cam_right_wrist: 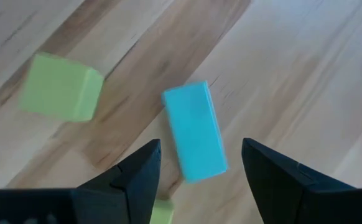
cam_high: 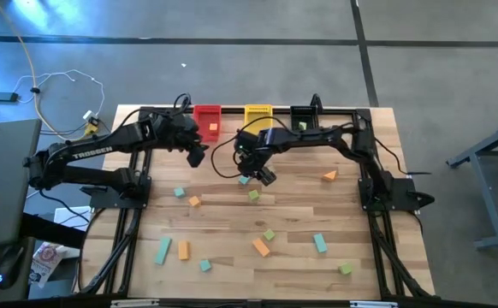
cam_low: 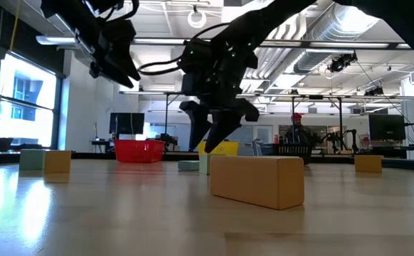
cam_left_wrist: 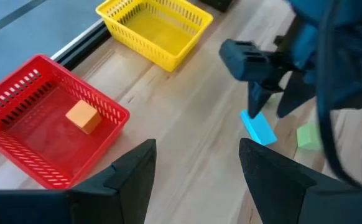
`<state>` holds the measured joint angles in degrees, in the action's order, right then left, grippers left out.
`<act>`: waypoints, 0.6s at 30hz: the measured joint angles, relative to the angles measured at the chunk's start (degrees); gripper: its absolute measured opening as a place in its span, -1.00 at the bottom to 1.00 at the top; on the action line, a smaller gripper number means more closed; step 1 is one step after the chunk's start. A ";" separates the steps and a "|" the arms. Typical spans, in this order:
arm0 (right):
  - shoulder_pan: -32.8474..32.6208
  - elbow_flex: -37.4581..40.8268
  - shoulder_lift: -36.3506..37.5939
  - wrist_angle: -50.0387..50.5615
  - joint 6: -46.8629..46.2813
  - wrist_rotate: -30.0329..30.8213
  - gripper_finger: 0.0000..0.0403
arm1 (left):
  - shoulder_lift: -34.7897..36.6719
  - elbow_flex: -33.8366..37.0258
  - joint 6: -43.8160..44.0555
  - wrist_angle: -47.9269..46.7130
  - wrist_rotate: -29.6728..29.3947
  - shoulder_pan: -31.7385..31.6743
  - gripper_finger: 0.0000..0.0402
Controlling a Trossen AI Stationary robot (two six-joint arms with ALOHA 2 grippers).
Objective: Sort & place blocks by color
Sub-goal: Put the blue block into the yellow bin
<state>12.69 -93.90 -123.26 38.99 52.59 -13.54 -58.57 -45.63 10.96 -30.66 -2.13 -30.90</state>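
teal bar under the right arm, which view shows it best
Right wrist view: the teal bar fills the frame between the open right end effector. Left wrist shows it partly hidden; high view, a speck; low view, barely.

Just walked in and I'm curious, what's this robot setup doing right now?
Two arms are sorting small coloured blocks into bins at the table's far edge. The right gripper hangs open just above a teal bar lying on the table, with a green cube beside it. The left gripper is open and empty near the red bin, which already holds one orange block. The yellow bin looks empty. Other blocks lie scattered on the table.
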 joint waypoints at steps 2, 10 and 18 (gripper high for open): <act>0.00 0.00 -0.71 -0.01 -0.01 0.02 0.04 | 0.00 0.00 -0.02 -0.09 0.00 0.35 0.09; -0.07 -0.01 -2.91 -1.37 -0.32 0.12 0.04 | 0.00 0.00 0.42 -0.11 -0.21 1.12 0.09; -0.44 -0.26 -4.61 -1.13 -4.07 0.93 -0.02 | -0.02 0.00 0.92 -1.69 -0.66 1.50 0.09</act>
<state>12.25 -94.16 -127.87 37.87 48.51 -12.61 -58.59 -45.62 11.88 -32.35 -2.79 -29.41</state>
